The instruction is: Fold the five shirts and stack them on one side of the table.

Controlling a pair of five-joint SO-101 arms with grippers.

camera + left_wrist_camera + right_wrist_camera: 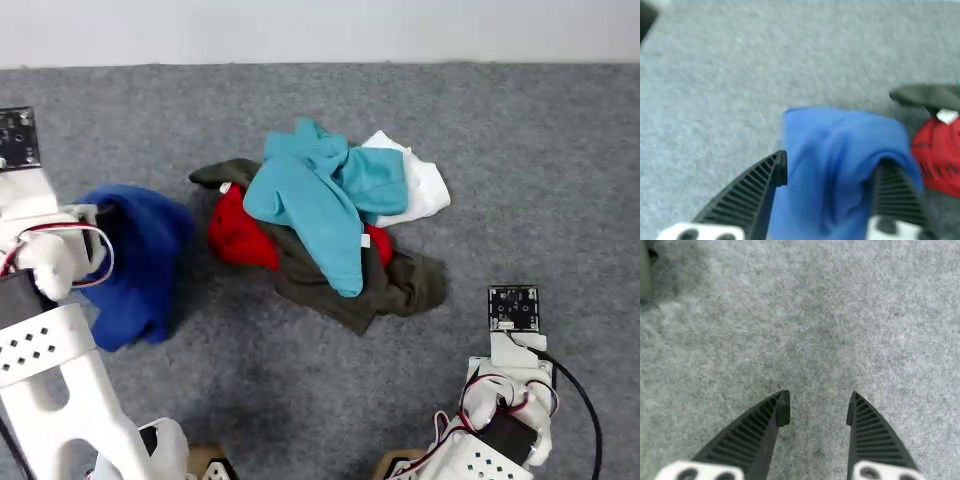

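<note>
blue shirt in left gripper

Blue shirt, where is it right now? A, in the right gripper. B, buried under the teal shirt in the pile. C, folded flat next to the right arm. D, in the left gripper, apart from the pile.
D: the left wrist view shows the blue shirt bunched between the fingers of the left gripper, and the high view shows it off to the side of the pile.

Arm shells: white, dot-perforated
Cables: red and white (one black, right arm)
Fingers: black, ribbed, tapering
</note>
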